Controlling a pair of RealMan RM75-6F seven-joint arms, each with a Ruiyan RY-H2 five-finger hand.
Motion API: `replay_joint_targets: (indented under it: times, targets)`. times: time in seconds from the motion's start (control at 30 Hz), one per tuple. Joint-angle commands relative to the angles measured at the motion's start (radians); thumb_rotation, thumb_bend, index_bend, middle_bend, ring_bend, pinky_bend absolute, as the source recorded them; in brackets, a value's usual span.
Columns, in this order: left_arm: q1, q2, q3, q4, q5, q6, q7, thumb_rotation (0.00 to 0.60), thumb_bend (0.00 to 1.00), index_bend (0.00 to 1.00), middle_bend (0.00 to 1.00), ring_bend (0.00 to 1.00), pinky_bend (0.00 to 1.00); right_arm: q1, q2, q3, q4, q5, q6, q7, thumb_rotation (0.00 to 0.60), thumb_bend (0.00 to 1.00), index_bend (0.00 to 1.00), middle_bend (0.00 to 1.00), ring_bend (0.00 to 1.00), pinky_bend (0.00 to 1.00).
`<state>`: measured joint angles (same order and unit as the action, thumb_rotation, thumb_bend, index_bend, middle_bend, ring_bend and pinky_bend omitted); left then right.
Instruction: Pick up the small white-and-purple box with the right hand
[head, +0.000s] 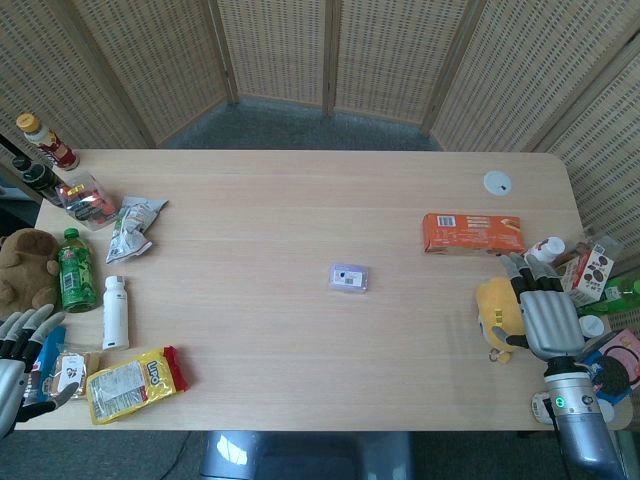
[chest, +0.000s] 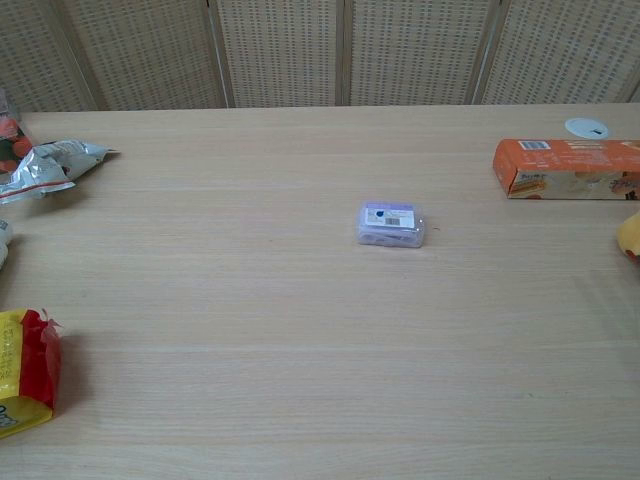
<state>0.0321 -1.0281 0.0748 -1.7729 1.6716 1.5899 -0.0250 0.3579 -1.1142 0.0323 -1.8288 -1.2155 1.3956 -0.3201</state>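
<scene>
Your small white-and-purple box (head: 349, 277) is lying flat mid-table, long axis running nine to three o'clock. Your right hand (head: 545, 315) is hovering at its three o'clock, well apart, fingers spread, holding nothing.

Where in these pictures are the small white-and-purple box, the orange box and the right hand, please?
small white-and-purple box (chest: 390, 224): chest view, middle of its top face.
orange box (head: 472, 233): head view, centre of its top face.
right hand (head: 546, 314): head view, back of the hand, beside the yellow toy (head: 497, 312).
</scene>
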Motion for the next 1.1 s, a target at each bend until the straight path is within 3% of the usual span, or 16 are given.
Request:
replay_joint_targets:
  times: [0.03, 0.5, 0.87, 0.97, 1.03, 1.1]
  targets:
    - [-0.003, -0.003, 0.001, -0.002, 0.003, -0.006, 0.004, 0.6, 0.23, 0.11, 0.07, 0.0, 0.0, -0.006, -0.003, 0.004, 0.0, -0.006, 0.0, 0.003, 0.599, 0.15, 0.0, 0.06, 0.0, 0.0]
    - [0.001, -0.004, 0.006, -0.003, 0.022, 0.002, 0.004, 0.6, 0.23, 0.11, 0.07, 0.0, 0.0, -0.023, -0.013, 0.012, -0.031, -0.088, -0.019, -0.015, 0.6, 0.15, 0.0, 0.06, 0.0, 0.0]
    - [-0.017, -0.021, 0.002, 0.006, 0.018, -0.028, 0.005, 0.6, 0.23, 0.11, 0.07, 0.0, 0.0, 0.151, -0.175, 0.081, 0.01, -0.026, -0.28, -0.08, 0.6, 0.15, 0.0, 0.1, 0.0, 0.01]
    - [-0.019, -0.022, 0.0, 0.007, 0.017, -0.029, 0.005, 0.6, 0.22, 0.11, 0.07, 0.0, 0.0, 0.21, -0.244, 0.114, 0.06, 0.0, -0.348, -0.068, 0.6, 0.15, 0.0, 0.2, 0.06, 0.09]
    - [-0.019, -0.021, 0.0, 0.008, 0.014, -0.028, 0.004, 0.6, 0.22, 0.11, 0.07, 0.0, 0.0, 0.243, -0.278, 0.131, 0.09, 0.024, -0.385, -0.069, 0.6, 0.15, 0.0, 0.34, 0.18, 0.19]
    - [-0.017, -0.02, -0.001, 0.011, 0.008, -0.028, 0.0, 0.6, 0.22, 0.11, 0.07, 0.0, 0.0, 0.279, -0.312, 0.152, 0.122, 0.052, -0.418, -0.074, 0.6, 0.15, 0.01, 0.39, 0.23, 0.23]
